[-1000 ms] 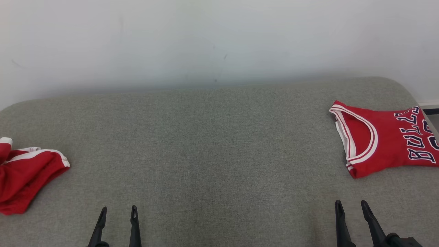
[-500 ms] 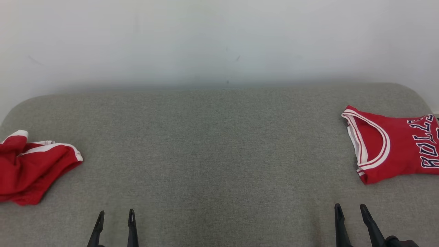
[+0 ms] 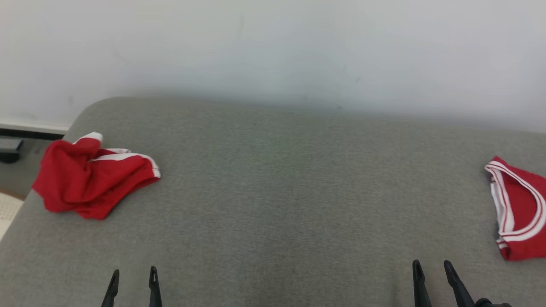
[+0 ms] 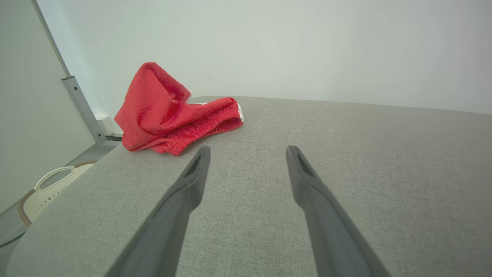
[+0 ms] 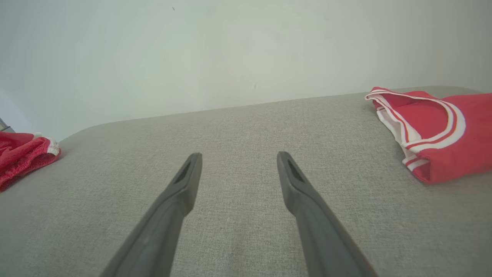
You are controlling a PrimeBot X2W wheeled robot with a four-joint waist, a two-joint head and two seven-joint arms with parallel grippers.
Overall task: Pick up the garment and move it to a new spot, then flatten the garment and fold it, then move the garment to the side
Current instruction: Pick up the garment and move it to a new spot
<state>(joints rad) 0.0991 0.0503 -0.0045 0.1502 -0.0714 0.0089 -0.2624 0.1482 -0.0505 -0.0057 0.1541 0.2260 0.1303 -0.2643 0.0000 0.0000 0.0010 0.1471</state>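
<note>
A crumpled red garment (image 3: 89, 179) with white trim lies in a heap near the left end of the grey cushioned surface (image 3: 277, 192). My left gripper (image 3: 134, 273) hovers open near the front edge, well short of the heap and a little to its right. In the left wrist view the garment (image 4: 169, 115) sits ahead and left of the open left gripper (image 4: 248, 150). My right gripper (image 3: 431, 263) is open at the lower right, holding nothing. The right wrist view shows the right gripper (image 5: 239, 155) over bare cushion, with the garment (image 5: 19, 154) at far left.
A folded red jersey (image 3: 522, 213) with white-striped trim lies at the right end, also seen as the jersey (image 5: 442, 123) in the right wrist view. A pale wall stands behind. Off the left end, a white basket (image 4: 46, 184) sits on the floor by a metal post (image 4: 80, 104).
The head camera has swung to the left, so both garments slid rightward in the picture. Neither piece of clothing has moved on the cushion. Both grippers stay open.
</note>
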